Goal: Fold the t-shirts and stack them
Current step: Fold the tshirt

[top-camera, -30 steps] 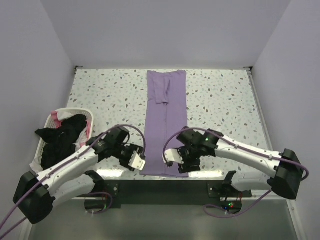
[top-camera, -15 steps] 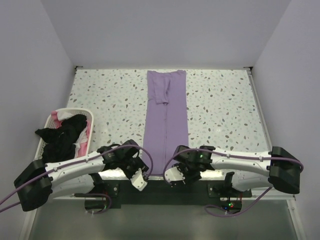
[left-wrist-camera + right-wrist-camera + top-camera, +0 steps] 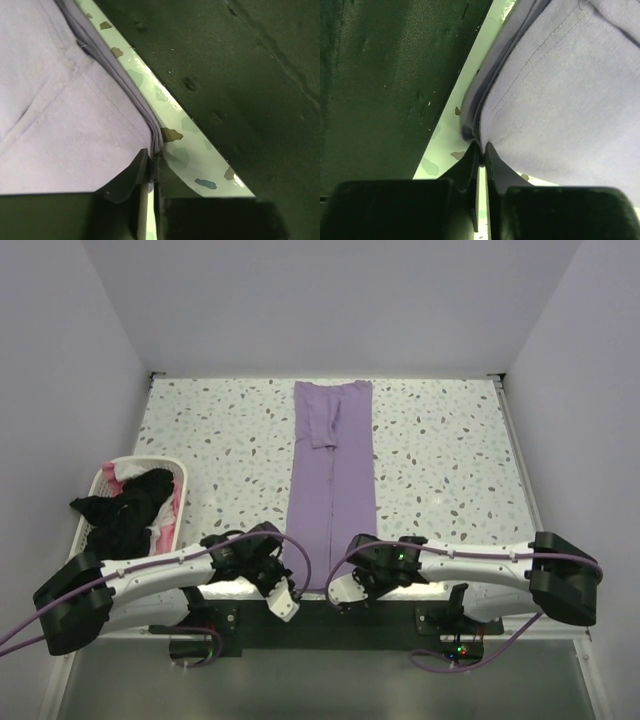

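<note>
A soft cloth lilac-purple t-shirt (image 3: 333, 470), folded into a long narrow strip, lies down the middle of the white speckled table (image 3: 450, 460), reaching from the far edge to the near edge. At the near end the left arm (image 3: 150, 570) has its left jaws closed tight on the layered left corner of the cloth, right at the table's lip. The right arm (image 3: 470, 560) has its right jaws pinched together on the layered right corner beside it. A white plastic laundry basket (image 3: 100, 480) sits at the table's left edge and holds a crumpled black garment (image 3: 125, 515) that spills over its left rim, with pink cloth (image 3: 165, 525) and white cloth (image 3: 118, 475) under it. A second ago both jaws hung over the strip's near end, farther onto the table; they have since dropped back to the near edge, while the strip and the basket have not shifted.
</note>
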Tool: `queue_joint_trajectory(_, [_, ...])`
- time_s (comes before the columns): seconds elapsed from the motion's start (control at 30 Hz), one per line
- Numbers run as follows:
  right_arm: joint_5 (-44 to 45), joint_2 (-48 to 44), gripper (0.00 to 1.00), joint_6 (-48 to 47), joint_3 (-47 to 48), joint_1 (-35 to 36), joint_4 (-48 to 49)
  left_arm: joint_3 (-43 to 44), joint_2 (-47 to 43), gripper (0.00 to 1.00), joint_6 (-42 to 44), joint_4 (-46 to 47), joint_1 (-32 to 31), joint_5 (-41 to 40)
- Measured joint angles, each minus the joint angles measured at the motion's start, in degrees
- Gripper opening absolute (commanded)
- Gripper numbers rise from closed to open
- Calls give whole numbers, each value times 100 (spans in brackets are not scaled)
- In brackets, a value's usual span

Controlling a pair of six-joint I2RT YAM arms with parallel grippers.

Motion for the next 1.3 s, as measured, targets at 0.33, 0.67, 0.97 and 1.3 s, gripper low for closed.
queue_joint_trajectory(0.33, [-101, -850, 0, 245, 221, -387, -289, 549, -492, 0, -1172, -85, 258, -9])
queue_joint_trajectory(0.67, [-199, -1169, 0, 31, 1019, -1727, -284, 1738, 17, 0, -1803, 70, 1491, 278])
queue_joint_trajectory(0.97, [-426, -76, 0, -516, 1954, -2968, -79, 2828, 1185, 0, -1965, 197, 2503, 455])
queue_joint_trajectory(1.3, [-708, 1410, 0, -1067, 2802, -3823, 522, 3790, 2717, 0, -2009, 774, 2914, 133])
